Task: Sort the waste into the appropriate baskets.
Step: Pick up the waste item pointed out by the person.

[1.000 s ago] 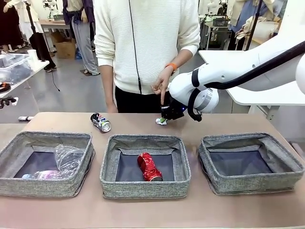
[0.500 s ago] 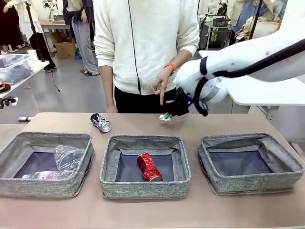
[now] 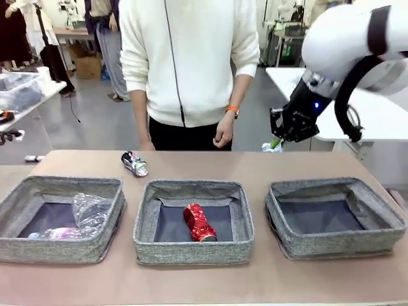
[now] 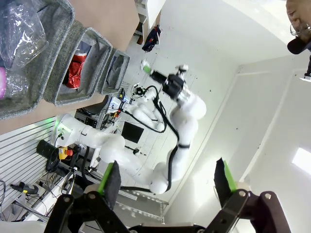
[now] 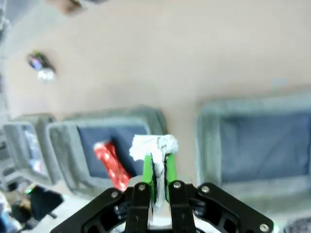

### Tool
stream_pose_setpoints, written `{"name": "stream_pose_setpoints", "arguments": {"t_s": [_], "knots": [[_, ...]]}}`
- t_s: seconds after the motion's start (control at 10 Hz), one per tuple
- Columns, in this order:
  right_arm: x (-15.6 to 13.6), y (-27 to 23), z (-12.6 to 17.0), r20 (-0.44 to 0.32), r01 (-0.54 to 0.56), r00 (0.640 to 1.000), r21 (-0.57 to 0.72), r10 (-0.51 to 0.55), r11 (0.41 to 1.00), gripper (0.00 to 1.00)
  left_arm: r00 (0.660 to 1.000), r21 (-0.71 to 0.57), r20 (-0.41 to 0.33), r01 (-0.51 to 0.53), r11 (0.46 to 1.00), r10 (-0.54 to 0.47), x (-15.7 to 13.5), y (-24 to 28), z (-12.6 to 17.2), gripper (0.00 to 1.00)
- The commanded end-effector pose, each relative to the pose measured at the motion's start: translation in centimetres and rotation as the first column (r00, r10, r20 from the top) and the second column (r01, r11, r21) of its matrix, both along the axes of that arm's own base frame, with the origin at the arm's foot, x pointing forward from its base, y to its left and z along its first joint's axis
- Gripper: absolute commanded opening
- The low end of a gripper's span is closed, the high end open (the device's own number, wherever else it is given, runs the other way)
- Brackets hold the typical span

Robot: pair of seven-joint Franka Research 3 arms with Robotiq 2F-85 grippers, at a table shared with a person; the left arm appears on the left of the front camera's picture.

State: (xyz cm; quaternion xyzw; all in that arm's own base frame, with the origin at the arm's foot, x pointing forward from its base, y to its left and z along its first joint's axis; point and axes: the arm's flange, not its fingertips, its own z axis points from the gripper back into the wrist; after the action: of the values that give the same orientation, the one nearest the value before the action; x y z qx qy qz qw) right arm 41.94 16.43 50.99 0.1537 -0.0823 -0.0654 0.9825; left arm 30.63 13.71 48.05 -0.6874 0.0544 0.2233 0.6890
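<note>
PAPER WAD ALOFT: A small white paper wad [image 3: 270,146] hangs in the air above and to the right of the middle basket [image 3: 193,250], toward the far side of the desk [image 3: 191,280]. It is pinched at the tips of the right jaws, which are clenched on it. The white right arm [image 3: 347,38] comes in high from the right of that basket. In the blurred right wrist view the wad [image 5: 154,144] sits between the green pads [image 5: 147,167], with the middle basket [image 5: 60,148] below it and to the picture's left.

Inside the middle basket, 1 red can [image 3: 199,223] lies on the dark bottom. The left basket [image 3: 60,252], just beside the middle basket on its left, holds a clear plastic bag [image 3: 92,210] and a clear bottle [image 3: 56,234] lying flat. The right basket [image 3: 338,245], just beside the middle basket on its right, shows its dark bottom. A dark blue-white printed can [image 3: 134,163] lies on its side on the desk, beyond the middle basket's far left corner.

A person in a white sweater [image 3: 188,57] stands across the desk from the middle basket. The person's hand [image 3: 224,135], with an orange wristband [image 3: 232,110], hangs beyond the basket's far right corner, apart from the wad.

The left jaws are released, spread wide with nothing between their pads [image 4: 111,180]. The tilted left wrist view shows the 3 baskets in its upper left corner.
</note>
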Motion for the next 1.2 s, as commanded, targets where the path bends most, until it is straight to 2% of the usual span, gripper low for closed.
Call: {"name": "stream_pose_setpoints", "arguments": {"t_s": [0.0,0.1,0.2,0.3,0.4,0.5,0.7,0.8,0.9,1.0,1.1], "knots": [[-5.3,5.2,1.8,0.005,-0.04,0.999,-0.189,0.042,0.981,0.0,1.0,0.003,0.003,-0.001,1.0,0.001,-0.2,0.1,0.1,1.0],[-4.7,5.1,1.3,0.083,-0.095,0.989,-0.254,0.12,0.962,0.0,1.0,0.003,0.003,-0.001,1.0,0.001,-0.2,0.1,0.1,1.0],[-3.9,2.5,1.4,0.004,-0.011,1.0,-0.092,0.011,0.996,0.0,1.0,0.003,0.003,-0.001,1.0,0.001,-0.2,0.1,0.1,1.0],[-3.9,2.5,1.4,0.004,-0.011,1.0,-0.092,0.011,0.996,0.0,1.0,0.003,0.003,-0.001,1.0,0.001,-0.2,0.1,0.1,1.0],[-6.6,5.2,2.2,0.038,-0.057,0.997,-0.182,0.065,0.982,0.11,1.0,0.003,0.003,-0.001,1.0,0.001,-0.2,0.1,0.1,1.0],[-5.8,7.8,1.7,0.005,-0.141,0.99,-0.136,0.143,0.981,0.11,1.0,0.003,0.003,-0.001,1.0,0.001,-0.2,0.1,0.1,1.0],[-7.6,14.3,8.2,-0.06,-0.237,0.972,-0.23,0.229,0.944,0.11,1.0,0.003,0.003,-0.001,1.0,0.001,-0.2,0.1,0.1,1.0],[-9.1,17.3,11.2,-0.085,-0.311,0.95,-0.269,0.3,0.912,0.11,1.0,0.003,0.003,-0.001,1.0,0.001,-0.2,0.1,0.1,1.0],[-10.7,20.1,14.0,-0.089,-0.306,0.952,-0.269,0.292,0.913,0.11,1.0,0.003,0.003,-0.001,1.0,0.001,-0.2,0.1,0.1,1.0],[-12.5,22.7,16.9,-0.108,-0.355,0.935,-0.245,0.338,0.902,0.11,1.0,0.003,0.003,-0.001,1.0,0.001,-0.2,0.1,0.1,1.0],[-13.5,24.2,19.1,-0.081,-0.342,0.939,-0.269,0.333,0.9,0.11,1.0,0.003,0.003,-0.001,1.0,0.001,-0.2,0.1,0.1,1.0]]}}
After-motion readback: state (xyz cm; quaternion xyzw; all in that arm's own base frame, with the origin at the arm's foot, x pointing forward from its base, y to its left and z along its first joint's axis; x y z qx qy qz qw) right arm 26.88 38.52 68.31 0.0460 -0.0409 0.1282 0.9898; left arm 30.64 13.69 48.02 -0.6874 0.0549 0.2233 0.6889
